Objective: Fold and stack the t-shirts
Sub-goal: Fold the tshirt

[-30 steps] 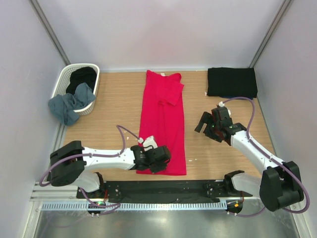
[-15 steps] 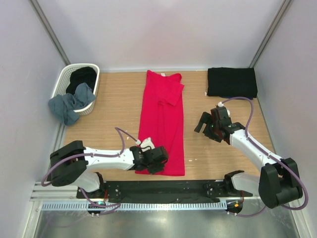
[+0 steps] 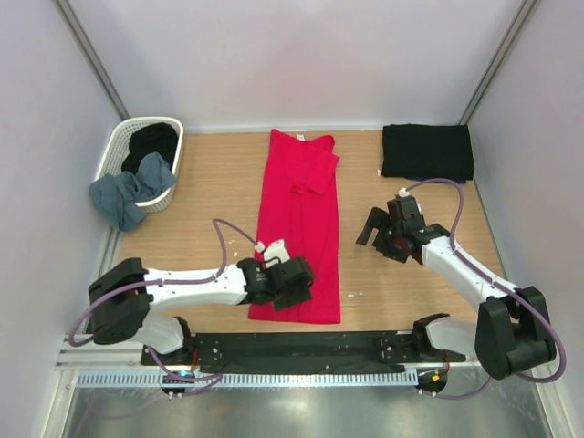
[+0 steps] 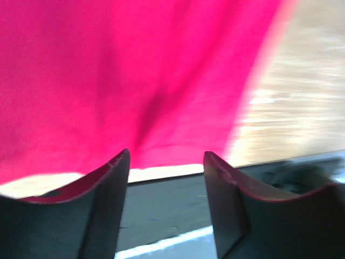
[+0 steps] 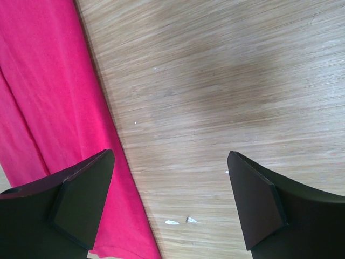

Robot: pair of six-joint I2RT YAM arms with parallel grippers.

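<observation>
Top external is showing you one black shirt [image 3: 427,151] lying folded at the far right of the bench [image 3: 210,210]. The red shirt [image 3: 299,228] is lying mid-bench as a half-folded strip, and the grey-blue shirt [image 3: 128,193] is waiting on the basket [image 3: 111,151]. Your left claw [image 4: 166,156] is gaping at the red hem; your right claw [image 5: 170,162] is hanging open beside it. Blur is hiding any pad contact.

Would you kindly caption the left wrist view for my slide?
Left jaws open at the near hem of the crimson t-shirt on the wooden table.
</observation>
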